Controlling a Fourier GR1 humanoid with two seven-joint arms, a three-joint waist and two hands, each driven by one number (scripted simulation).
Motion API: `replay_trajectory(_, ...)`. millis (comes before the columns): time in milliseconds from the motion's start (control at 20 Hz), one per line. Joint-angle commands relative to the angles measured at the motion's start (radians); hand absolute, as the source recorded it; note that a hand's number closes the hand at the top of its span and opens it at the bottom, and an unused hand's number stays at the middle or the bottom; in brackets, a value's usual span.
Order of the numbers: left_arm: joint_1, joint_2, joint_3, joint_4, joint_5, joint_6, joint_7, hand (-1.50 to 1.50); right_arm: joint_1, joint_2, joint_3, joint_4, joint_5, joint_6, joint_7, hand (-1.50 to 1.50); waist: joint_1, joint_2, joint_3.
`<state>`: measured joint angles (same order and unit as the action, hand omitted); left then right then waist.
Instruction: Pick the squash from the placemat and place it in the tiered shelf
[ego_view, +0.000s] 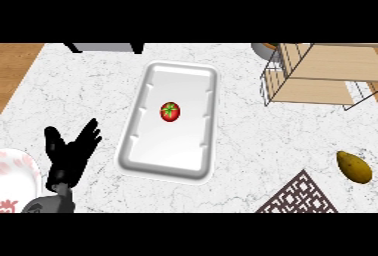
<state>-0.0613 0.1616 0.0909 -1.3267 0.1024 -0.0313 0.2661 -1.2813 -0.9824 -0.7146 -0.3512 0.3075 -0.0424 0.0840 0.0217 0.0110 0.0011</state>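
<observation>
A yellow-brown squash (354, 166) lies on the marble counter at the right edge, just above and right of the dark patterned placemat (300, 196); it does not rest on the mat. The wooden tiered shelf (319, 75) with its wire frame stands at the back right. My left hand (69, 150) is at the lower left, open with fingers up, far from the squash. The right hand does not show.
A white tray (193, 85) lies in the middle of the counter with a red tomato (170, 111) in it. A white plate with red marks (15, 182) sits at the lower left edge. A dark object (103, 47) stands at the back.
</observation>
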Motion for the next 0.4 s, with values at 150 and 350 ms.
replay_trajectory(150, -0.051, -0.004, -0.003, -0.005, -0.003, 0.019, 0.061, 0.00, 0.064, -0.173, -0.074, 0.081, -0.069, 0.131, -0.011, -1.50, 0.006, 0.004, 0.002)
replay_trajectory(350, -0.028, 0.006, 0.005, 0.001, -0.001, 0.003, 0.025, 0.00, 0.152, -0.221, -0.109, 0.113, -0.109, 0.239, -0.082, -1.50, 0.006, 0.004, 0.003)
